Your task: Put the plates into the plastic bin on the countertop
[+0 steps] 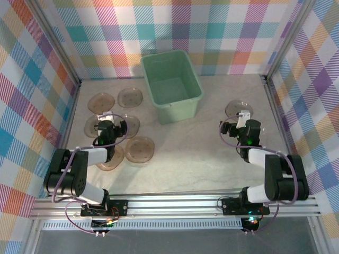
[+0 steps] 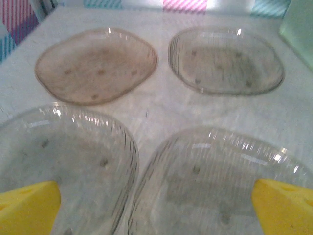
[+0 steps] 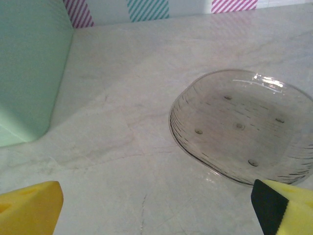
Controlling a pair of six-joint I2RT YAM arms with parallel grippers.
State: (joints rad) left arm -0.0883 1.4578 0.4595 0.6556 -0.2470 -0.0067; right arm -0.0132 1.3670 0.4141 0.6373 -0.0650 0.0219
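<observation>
Now | both jaws apart | six plates (image 1: 130, 97) left of bin (image 1: 177, 110) | one plate (image 1: 233, 107) right | plaid walls (image 1: 159, 26) around

7 brown see-thru plates (image 1: 130, 97) total, 6 in a bunch on the left, 1 by itself on the right, 1 big green bin (image 1: 172, 79), 1 tabletop (image 1: 212, 153), 2 robot arms, left arm (image 1: 69, 172) & right arm (image 1: 280, 177), 3 plaid walls (image 1: 175, 26)
</observation>
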